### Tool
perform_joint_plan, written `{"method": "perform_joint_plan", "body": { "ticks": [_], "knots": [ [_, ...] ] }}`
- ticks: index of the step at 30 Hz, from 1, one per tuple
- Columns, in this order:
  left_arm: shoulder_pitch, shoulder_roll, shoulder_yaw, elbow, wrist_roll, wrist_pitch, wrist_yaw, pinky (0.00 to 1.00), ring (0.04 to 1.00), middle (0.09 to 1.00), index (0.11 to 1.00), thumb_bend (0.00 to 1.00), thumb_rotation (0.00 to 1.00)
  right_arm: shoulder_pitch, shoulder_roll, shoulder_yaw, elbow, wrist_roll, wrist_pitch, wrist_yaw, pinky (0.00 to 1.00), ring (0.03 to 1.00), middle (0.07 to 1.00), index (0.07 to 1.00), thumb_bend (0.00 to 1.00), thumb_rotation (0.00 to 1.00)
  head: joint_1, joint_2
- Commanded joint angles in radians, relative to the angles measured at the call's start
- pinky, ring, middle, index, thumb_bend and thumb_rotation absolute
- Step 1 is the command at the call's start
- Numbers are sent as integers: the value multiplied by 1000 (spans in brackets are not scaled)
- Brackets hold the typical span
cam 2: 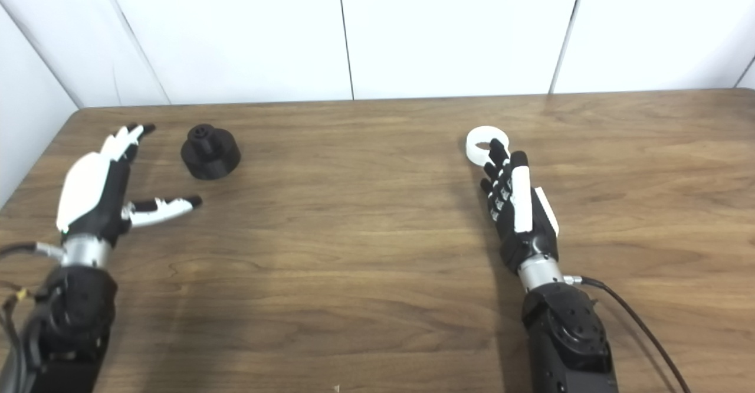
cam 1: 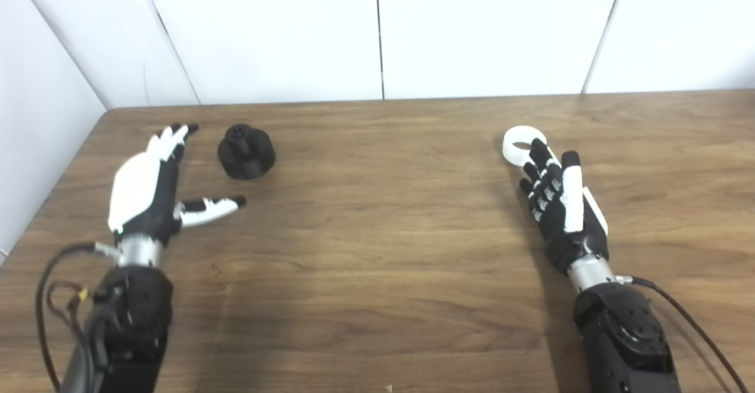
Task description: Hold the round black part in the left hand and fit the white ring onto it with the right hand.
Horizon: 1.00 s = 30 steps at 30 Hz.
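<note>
The round black part stands on the wooden table at the far left, its small hub pointing up. My left hand is open just left of it, fingers stretched forward and thumb spread under the part, not touching it. The white ring lies flat on the table at the right. My right hand is open with straight fingers; its fingertips overlap the ring's near edge. Neither hand holds anything.
White wall panels close off the table's far edge and left side. A cable trails from my right wrist, and cables loop beside my left forearm.
</note>
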<state>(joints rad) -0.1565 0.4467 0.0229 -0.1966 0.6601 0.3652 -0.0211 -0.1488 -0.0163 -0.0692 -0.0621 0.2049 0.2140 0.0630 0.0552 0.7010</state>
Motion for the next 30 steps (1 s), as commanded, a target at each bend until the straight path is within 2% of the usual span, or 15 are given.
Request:
{"method": "perform_joint_plan", "body": {
  "ticks": [1,4,11,19,26,30],
  "knots": [
    [-79,42,-10,0,43,50,-44,934,1000,990,893,974,194,-42,5,4,-17,-8,-48,1,1000,1000,1000,957,681,1000,1,-2],
    [-133,57,-27,28,83,101,-120,955,1000,998,900,985,196,-44,6,6,-19,-14,-45,-2,1000,1000,1000,957,680,1000,-1,-4],
    [-222,67,-17,126,125,105,-250,987,1000,1000,898,994,233,-47,8,5,-23,-27,-39,-12,1000,1000,1000,946,689,1000,-3,-7],
    [-297,73,-12,250,116,104,-297,999,1000,1000,883,999,224,-40,2,4,-36,-27,-31,-14,1000,1000,1000,953,678,1000,-8,-10],
    [-345,77,1,324,155,104,-385,995,1000,997,855,1000,216,-36,0,2,-47,-26,-24,-16,1000,1000,999,953,674,1000,-4,-11],
    [-357,80,3,351,160,105,-387,996,1000,997,841,1000,212,-36,-3,2,-47,-24,-28,-13,1000,1000,1000,957,674,1000,-5,-10]
  ]
}}
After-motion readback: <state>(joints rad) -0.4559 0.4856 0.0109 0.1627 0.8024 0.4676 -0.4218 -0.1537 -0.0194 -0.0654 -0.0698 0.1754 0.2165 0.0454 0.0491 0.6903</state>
